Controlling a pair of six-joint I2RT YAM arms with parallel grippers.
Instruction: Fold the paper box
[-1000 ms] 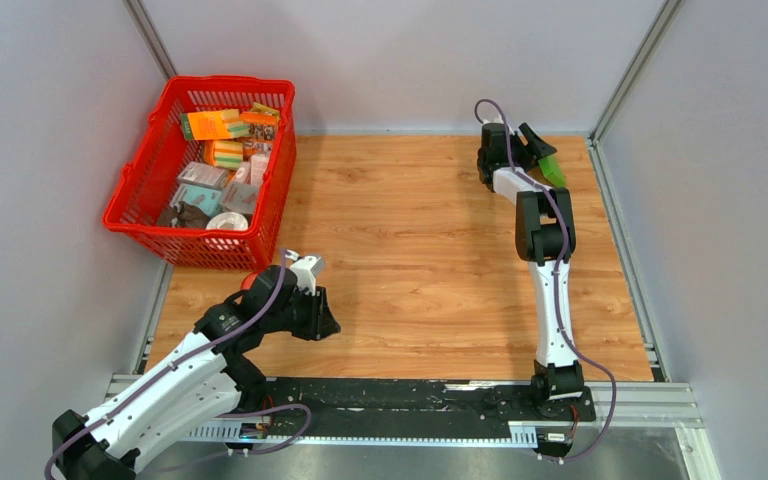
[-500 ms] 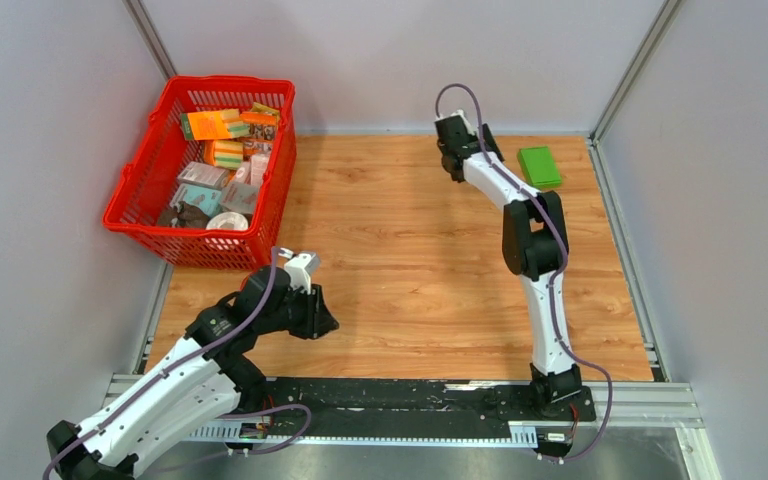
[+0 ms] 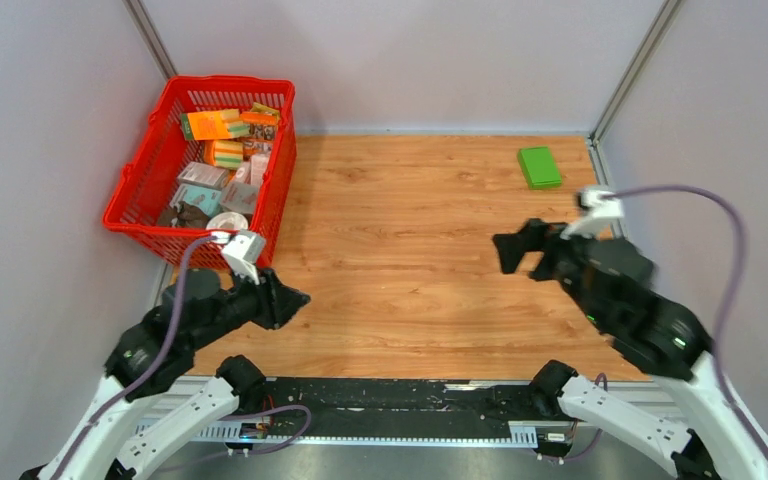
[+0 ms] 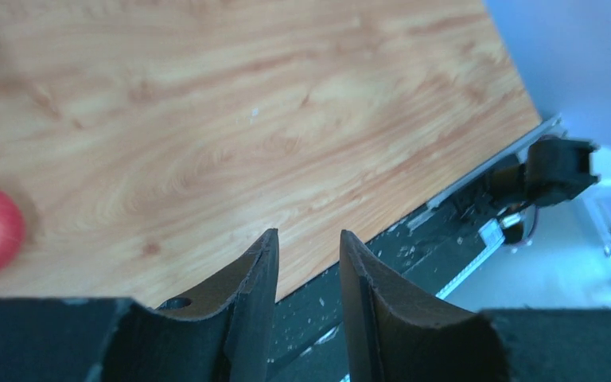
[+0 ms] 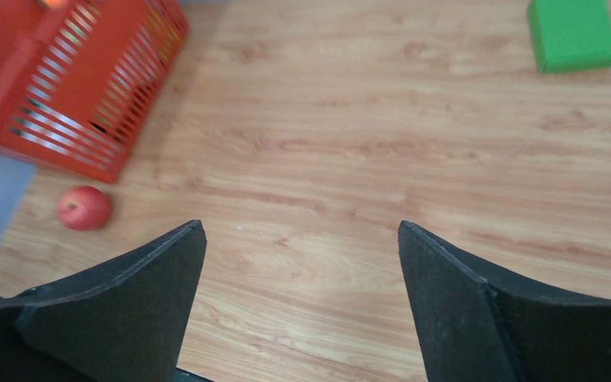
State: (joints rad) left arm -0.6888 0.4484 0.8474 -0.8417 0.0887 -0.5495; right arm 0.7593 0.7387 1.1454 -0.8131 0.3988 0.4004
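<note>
Paper box (image 3: 539, 166) lies long axis toward back wall (image 3: 410, 60); left jaws barely apart, right jaws wide, empty

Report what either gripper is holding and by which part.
Nothing is held. The right gripper gapes empty, the left gripper shows a narrow empty gap, and the paper box lies free on the table.

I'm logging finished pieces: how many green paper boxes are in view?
1. The green paper box sits folded up near the table's far right corner, on the bare wood. More could be hidden among the packages piled in the red basket.
</note>
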